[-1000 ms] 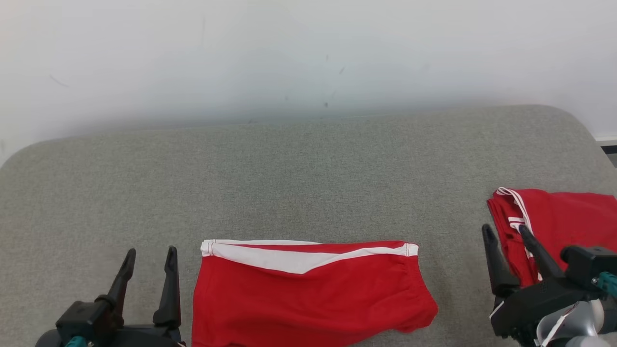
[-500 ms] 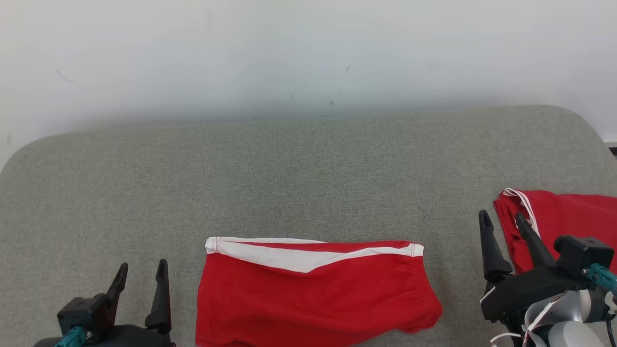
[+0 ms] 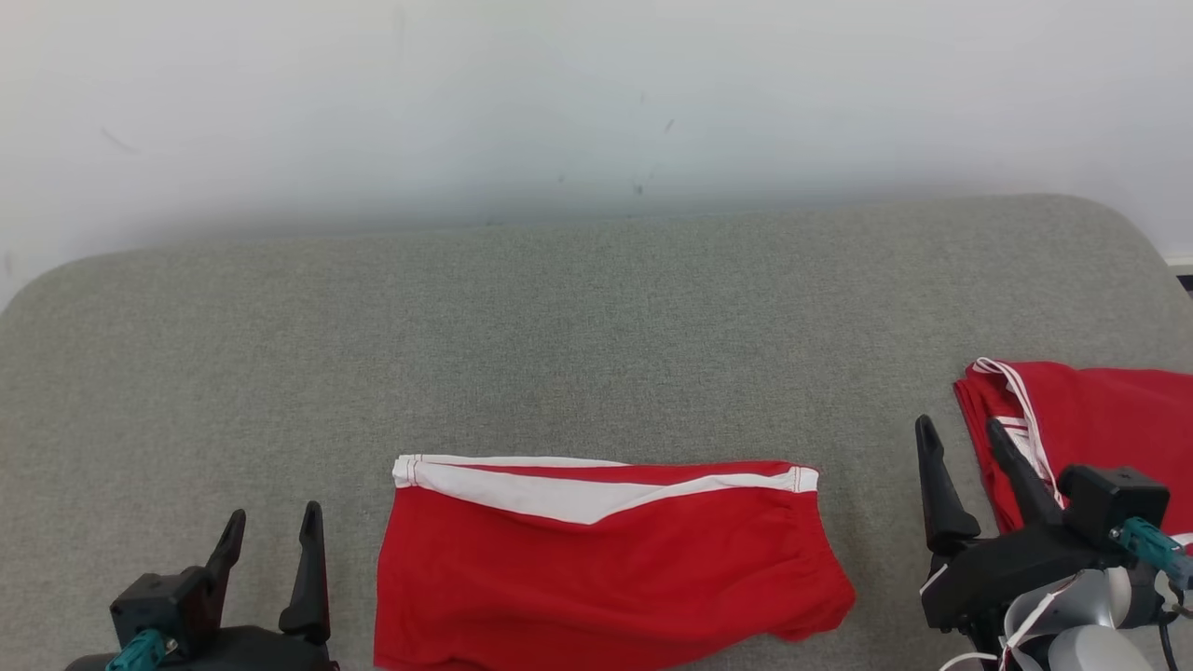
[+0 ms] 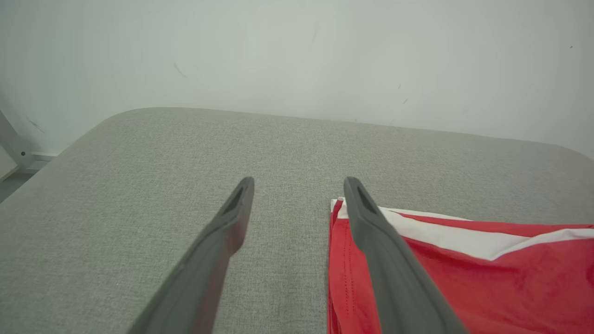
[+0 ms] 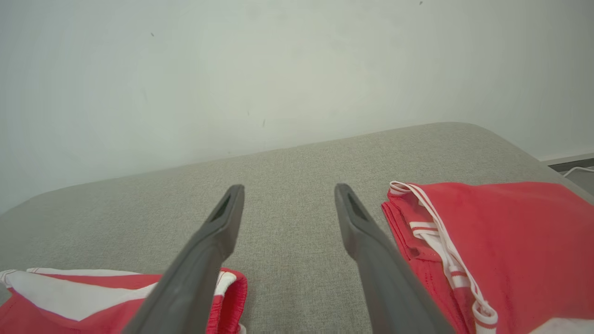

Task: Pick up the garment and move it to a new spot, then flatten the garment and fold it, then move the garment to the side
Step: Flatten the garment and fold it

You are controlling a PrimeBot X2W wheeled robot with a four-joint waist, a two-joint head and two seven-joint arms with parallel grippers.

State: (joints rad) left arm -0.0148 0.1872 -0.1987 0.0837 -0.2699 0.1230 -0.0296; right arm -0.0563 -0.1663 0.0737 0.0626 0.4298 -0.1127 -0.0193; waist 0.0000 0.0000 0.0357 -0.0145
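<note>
**Q:** What has just changed?

**A:** Very little. The left hand (image 3: 275, 514) has sunk back toward the lower left corner of the head view. The right hand (image 3: 960, 426) has edged slightly inward at the lower right. The camera has also drifted a touch. The red garment (image 3: 606, 568) has not moved on the desk (image 3: 559, 326).

**Q:** What does that mean for the task?

**A:** Both hands have their long dark fingers spread apart, holding nothing and touching no cloth. The red garment lies centred near the front of the desk, between the two hands. In the left wrist view its corner sits just beside that hand's inner finger. It does not look flattened or folded yet, so this reads as a pause between steps — probably the flattening and folding are still to come.

**Q:** What are the materials and shapes like?

**A:** The red garment is thin, matte cloth lying loosely in a broad rectangle. A white band (image 3: 559, 499) slants across its far edge, and there are small gathers at its right end. A second red garment (image 3: 1100, 419) lies at the desk's right edge near the right hand. It is more neatly folded, with narrow white stripes along one seam. The desk is covered in grey woven fabric with rounded corners — behind it is a pale wall (image 3: 559, 93) with a few faint scuffs.
</note>
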